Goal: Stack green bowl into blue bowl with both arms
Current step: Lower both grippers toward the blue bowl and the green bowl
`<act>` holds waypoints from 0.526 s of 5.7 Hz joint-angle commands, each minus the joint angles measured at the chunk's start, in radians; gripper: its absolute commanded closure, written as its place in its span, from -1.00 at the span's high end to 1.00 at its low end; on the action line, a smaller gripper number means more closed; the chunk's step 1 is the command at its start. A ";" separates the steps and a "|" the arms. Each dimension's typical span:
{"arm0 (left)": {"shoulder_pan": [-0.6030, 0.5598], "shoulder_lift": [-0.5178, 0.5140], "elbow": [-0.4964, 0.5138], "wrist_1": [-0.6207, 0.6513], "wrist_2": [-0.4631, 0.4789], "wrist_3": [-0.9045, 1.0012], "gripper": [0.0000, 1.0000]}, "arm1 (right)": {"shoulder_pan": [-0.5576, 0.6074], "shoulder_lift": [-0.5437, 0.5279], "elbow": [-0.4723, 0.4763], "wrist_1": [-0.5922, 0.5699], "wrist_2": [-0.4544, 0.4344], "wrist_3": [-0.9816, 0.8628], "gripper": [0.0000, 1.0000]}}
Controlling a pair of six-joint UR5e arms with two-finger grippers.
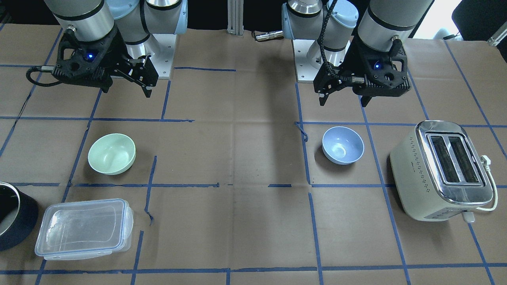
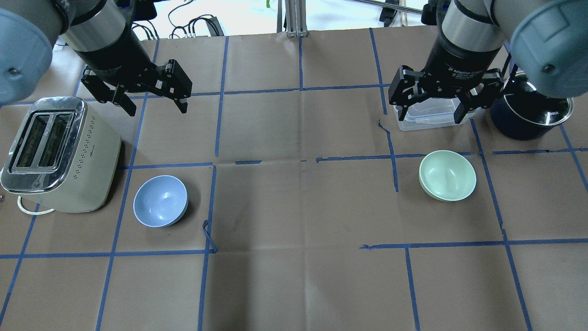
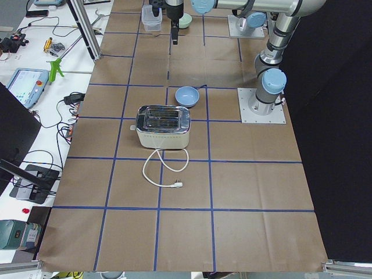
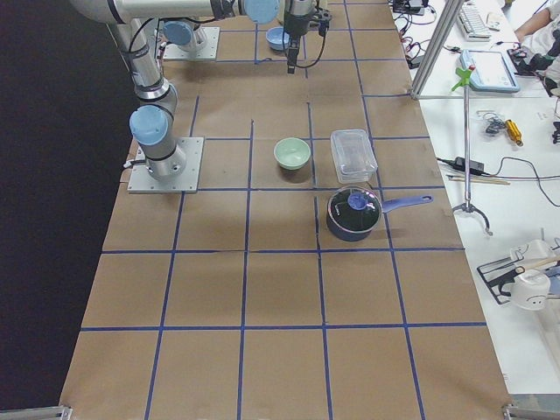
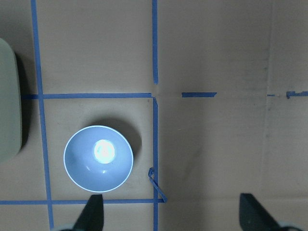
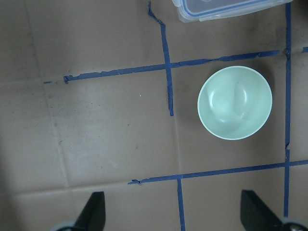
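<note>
The green bowl [image 1: 111,153] sits upright on the paper-covered table, also in the overhead view [image 2: 447,175] and the right wrist view [image 6: 235,102]. The blue bowl [image 1: 343,145] sits upright far from it, also in the overhead view [image 2: 160,201] and the left wrist view [image 5: 98,158]. Both bowls are empty. My left gripper [image 2: 157,109] is open and empty, held above the table beyond the blue bowl. My right gripper [image 2: 429,117] is open and empty, held above the table beyond the green bowl.
A cream toaster [image 2: 55,151] with a loose white cord stands right beside the blue bowl. A clear lidded container [image 1: 83,228] and a dark navy pot [image 1: 14,217] stand near the green bowl. Blue tape lines grid the table.
</note>
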State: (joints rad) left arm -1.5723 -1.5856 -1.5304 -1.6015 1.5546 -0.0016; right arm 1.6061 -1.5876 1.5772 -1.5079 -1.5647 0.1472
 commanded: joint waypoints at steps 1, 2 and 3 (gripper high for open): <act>0.000 0.002 -0.001 0.002 -0.001 0.003 0.97 | 0.000 0.000 0.001 0.000 0.000 0.000 1.00; 0.001 0.007 0.002 0.002 -0.004 0.008 0.97 | 0.000 0.000 0.001 0.000 -0.001 0.000 1.00; 0.003 0.016 0.001 0.000 -0.001 0.020 0.97 | 0.000 0.000 0.001 0.000 0.000 0.000 1.00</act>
State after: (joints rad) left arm -1.5707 -1.5770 -1.5292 -1.6005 1.5524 0.0086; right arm 1.6061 -1.5877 1.5784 -1.5079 -1.5655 0.1473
